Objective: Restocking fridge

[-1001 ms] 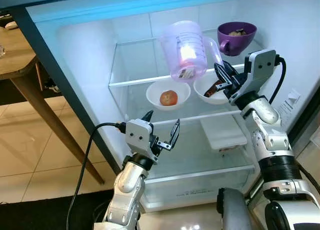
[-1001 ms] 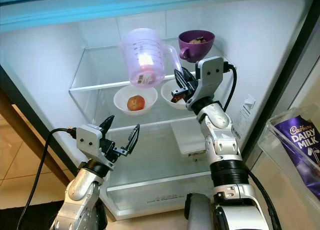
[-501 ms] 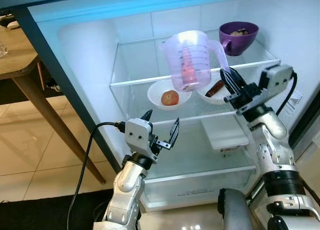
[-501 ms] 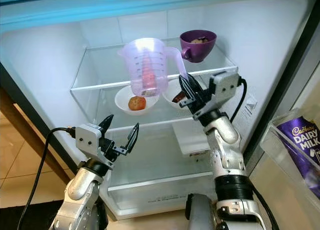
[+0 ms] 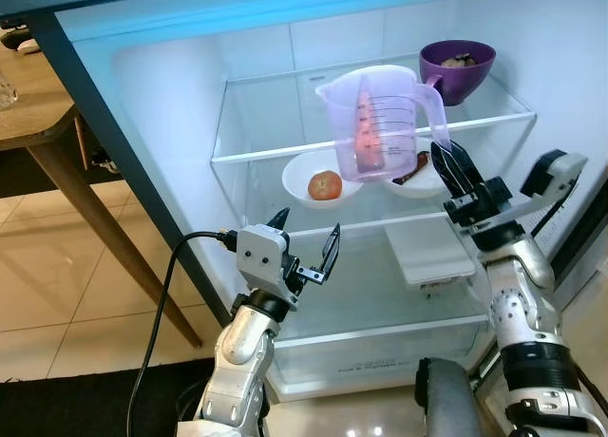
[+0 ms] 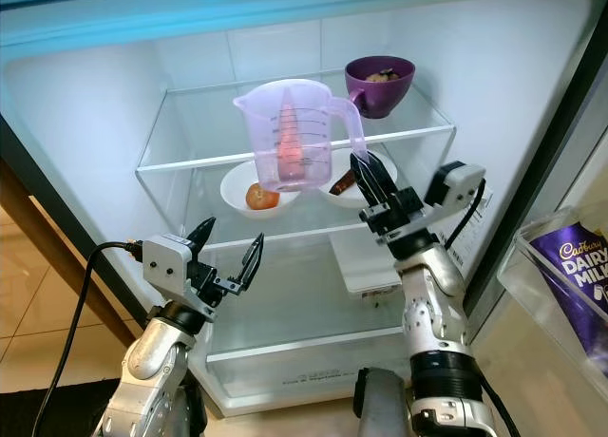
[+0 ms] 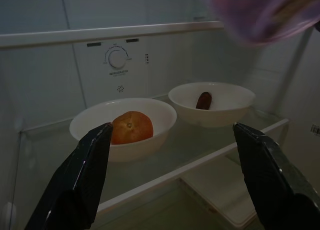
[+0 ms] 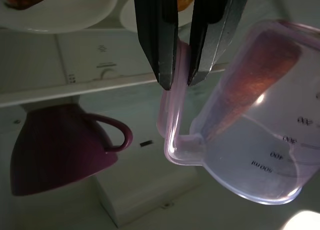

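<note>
The right tool point(image 5: 446, 161) is clenched on the handle of a clear measuring jug point(image 5: 375, 122), holding it upright in front of the fridge's upper glass shelf point(image 5: 275, 152). A carrot point(image 5: 366, 133) stands inside the jug. At the shelf's right rear corner sits a purple cup point(image 5: 458, 68). On the shelf below point(image 7: 200, 157), two white bowls sit side by side: one point(image 7: 125, 129) with a tomato point(image 7: 131, 127), the other point(image 7: 212, 102) with a dark piece of food. The left tool point(image 5: 306, 247) hovers released before the lower shelf.
</note>
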`<state>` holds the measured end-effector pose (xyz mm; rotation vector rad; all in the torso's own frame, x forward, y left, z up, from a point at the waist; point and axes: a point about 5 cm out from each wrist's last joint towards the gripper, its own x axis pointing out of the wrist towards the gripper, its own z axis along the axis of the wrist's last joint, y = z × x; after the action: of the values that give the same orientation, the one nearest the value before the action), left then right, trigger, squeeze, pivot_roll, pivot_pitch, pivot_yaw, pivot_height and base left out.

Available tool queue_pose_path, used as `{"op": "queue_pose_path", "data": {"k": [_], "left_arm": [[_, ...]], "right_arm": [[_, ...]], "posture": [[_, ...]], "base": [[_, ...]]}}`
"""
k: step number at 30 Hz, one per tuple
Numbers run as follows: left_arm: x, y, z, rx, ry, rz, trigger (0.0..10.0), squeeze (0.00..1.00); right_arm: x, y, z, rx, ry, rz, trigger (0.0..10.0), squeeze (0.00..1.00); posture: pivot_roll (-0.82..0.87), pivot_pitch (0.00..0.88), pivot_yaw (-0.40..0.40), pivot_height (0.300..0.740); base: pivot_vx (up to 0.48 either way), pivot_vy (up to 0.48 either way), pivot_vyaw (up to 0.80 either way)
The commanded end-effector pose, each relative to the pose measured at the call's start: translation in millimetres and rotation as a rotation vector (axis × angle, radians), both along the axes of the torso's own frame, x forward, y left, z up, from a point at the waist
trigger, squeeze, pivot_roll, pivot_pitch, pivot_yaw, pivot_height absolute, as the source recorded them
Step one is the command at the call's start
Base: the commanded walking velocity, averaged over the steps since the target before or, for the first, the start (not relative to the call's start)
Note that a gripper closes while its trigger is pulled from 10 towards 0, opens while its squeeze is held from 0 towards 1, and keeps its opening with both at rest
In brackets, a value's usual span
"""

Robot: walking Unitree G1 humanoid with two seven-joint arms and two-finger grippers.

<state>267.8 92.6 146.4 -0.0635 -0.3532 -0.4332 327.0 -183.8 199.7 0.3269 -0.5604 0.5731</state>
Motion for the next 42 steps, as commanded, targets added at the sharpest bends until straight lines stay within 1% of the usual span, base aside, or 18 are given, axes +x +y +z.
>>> {"op": "queue_pose_path", "data": {"k": [1,5,7,10,13,16,18,21,22,25,26,27,28,30,34,38,39,42], "left_arm": [[0.8,5.9,-3,0.021,0.013,0.005,10.0,0.00],[0.8,6.7,-2,0.023,0.013,0.006,10.0,0.00],[0.8,6.6,-2,0.023,0.012,0.006,10.0,0.00],[0.9,6.8,0,0.019,0.010,0.001,10.0,0.00],[0.8,6.6,1,0.015,0.009,-0.005,10.0,0.00],[-0.8,2.2,5,-0.006,0.002,-0.068,10.0,0.00],[-1.5,0.7,6,-0.010,-0.001,-0.086,10.0,0.00],[-4.7,-5.3,10,-0.039,-0.002,-0.165,10.0,0.00],[-4.7,-5.3,10,-0.039,-0.002,-0.165,10.0,0.00],[-8.1,-10.9,16,-0.078,0.002,-0.252,10.0,0.00],[-8.1,-10.9,16,-0.078,0.002,-0.252,10.0,0.00],[-10.0,-13.9,20,-0.108,0.004,-0.319,10.0,0.00],[-10.7,-14.4,22,-0.118,0.003,-0.343,10.0,0.00],[-11.1,-14.6,24,-0.125,0.003,-0.360,10.0,0.00],[-12.5,-11.6,27,-0.173,0.037,-0.449,10.0,0.00],[-13.7,-9.8,25,-0.193,0.066,-0.489,10.0,0.00],[-14.8,-8.0,25,-0.218,0.093,-0.527,10.0,0.00],[-17.5,-4.1,24,-0.242,0.136,-0.599,10.0,0.00]], "right_arm": [[-4.2,0.2,6,0.020,-0.041,0.042,0.0,0.00],[-16.5,-7.1,2,0.024,-0.069,0.138,0.0,0.00],[-18.4,-9.4,2,0.028,-0.076,0.148,0.0,0.00],[-26.6,-16.7,0,0.023,-0.097,0.201,0.0,0.00],[-29.2,-18.4,-1,0.019,-0.102,0.218,0.0,0.00],[-39.2,-23.7,-8,0.000,-0.105,0.274,0.0,0.00],[-42.4,-25.0,-9,-0.001,-0.106,0.294,0.0,0.00],[-52.6,-29.8,-17,0.003,-0.092,0.361,0.0,0.00],[-52.6,-29.8,-17,0.003,-0.092,0.361,0.0,0.00],[-58.5,-33.5,-21,0.038,-0.092,0.394,0.0,0.00],[-58.5,-33.5,-21,0.038,-0.092,0.394,0.0,0.00],[-60.5,-35.9,-24,0.049,-0.091,0.403,0.0,0.00],[-61.0,-36.9,-24,0.053,-0.091,0.404,0.0,0.00],[-61.5,-37.6,-25,0.055,-0.091,0.407,0.0,0.00],[-64.0,-43.5,-27,0.066,-0.093,0.408,0.0,0.00],[-65.3,-46.6,-26,0.072,-0.097,0.409,0.0,0.00],[-66.3,-48.2,-27,0.073,-0.096,0.409,0.0,0.00],[-68.5,-49.8,-33,0.062,-0.069,0.414,0.0,0.00]], "posture": [[0.02,0.058,0.107,0.447],[0.02,0.059,0.107,0.447],[0.03,0.061,0.109,0.447],[0.03,0.060,0.109,0.447],[0.03,0.060,0.111,0.447],[0.04,0.057,0.111,0.447],[0.04,0.057,0.111,0.447],[0.04,0.055,0.111,0.447],[0.04,0.055,0.111,0.447],[0.04,0.053,0.111,0.447],[0.04,0.053,0.111,0.447],[0.04,0.053,0.111,0.447],[0.04,0.053,0.111,0.447],[0.04,0.053,0.111,0.447],[0.05,0.053,0.116,0.447],[0.05,0.054,0.118,0.447],[0.05,0.055,0.119,0.447],[0.05,0.056,0.119,0.447]], "base": [[0.000,0.000,0.00],[0.000,0.000,0.00],[0.000,0.000,0.00],[0.000,0.000,0.00],[0.000,0.000,0.00],[0.000,0.000,0.00],[0.000,0.000,0.00],[0.000,0.000,0.00],[0.000,0.000,0.00],[0.000,0.000,0.00],[0.000,0.000,0.00],[0.000,0.000,0.00],[0.000,0.000,0.00],[0.000,0.000,0.00],[0.000,0.000,0.00],[0.000,0.000,0.00],[0.000,0.000,0.00],[0.000,0.000,0.00]]}}
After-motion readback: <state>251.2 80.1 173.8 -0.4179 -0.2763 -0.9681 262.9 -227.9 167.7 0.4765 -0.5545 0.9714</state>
